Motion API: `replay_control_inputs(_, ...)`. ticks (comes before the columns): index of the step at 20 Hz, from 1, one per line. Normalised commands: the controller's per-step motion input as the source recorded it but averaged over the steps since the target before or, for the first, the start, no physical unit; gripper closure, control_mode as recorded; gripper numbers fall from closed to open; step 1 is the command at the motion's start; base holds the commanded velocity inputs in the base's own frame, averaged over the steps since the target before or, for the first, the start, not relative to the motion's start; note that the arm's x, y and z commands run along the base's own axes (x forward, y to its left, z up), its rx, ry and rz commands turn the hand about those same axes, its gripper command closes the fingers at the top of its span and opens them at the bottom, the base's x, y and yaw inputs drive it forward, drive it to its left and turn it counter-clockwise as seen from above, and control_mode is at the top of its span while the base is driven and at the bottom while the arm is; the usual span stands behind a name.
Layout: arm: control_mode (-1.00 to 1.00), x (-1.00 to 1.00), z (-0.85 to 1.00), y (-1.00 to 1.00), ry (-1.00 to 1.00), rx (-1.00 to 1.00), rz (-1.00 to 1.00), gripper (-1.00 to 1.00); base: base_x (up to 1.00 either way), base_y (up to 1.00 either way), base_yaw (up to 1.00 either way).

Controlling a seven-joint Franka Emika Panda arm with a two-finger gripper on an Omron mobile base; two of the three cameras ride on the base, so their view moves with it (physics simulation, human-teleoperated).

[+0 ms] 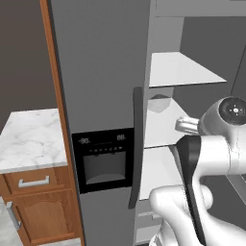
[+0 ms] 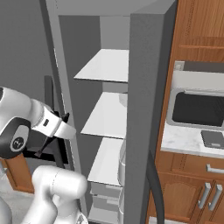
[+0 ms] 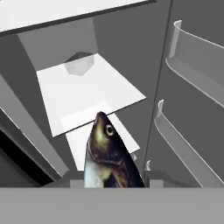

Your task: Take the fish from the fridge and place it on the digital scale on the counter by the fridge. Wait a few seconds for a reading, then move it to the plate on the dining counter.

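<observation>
Open fridge (image 1: 103, 72) interior with white shelves (image 3: 87, 94): the gripper (image 3: 114, 178) pinches the fish (image 3: 109, 153) between its fingertips, head pointing at the shelves, door bins (image 3: 183, 148) beside it; digital scale (image 2: 213, 138) on the worktop (image 2: 183, 140) beside the fridge.

Arm (image 1: 211, 153): glossy white rounded shells, bulbous joints.
Trim: a black band runs down one link.
Joint cap (image 1: 234, 109): dark round disc, small pale centre mark.
</observation>
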Motion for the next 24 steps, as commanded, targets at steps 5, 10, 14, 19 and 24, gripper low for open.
replay_control_inputs(5,-1.0,0.0,-0.31,0.04,0.0,0.0,0.04,1.0,0.0,0.0,0.0)
replay_control_inputs(10,1.0,-0.02,-0.11,0.05,0.03,0.0,0.01,1.0,-0.21,0.12,0.0)
replay_control_inputs(14,1.0,0.0,0.0,0.0,0.0,0.0,0.0,1.0,-1.0,0.57,0.0)
replay_control_inputs(19,1.0,0.0,0.0,0.0,0.0,0.0,0.0,1.0,-1.0,0.76,-0.07)
replay_control_inputs(24,1.0,0.0,0.0,0.0,0.0,0.0,0.0,1.0,-0.52,0.5,-0.57)
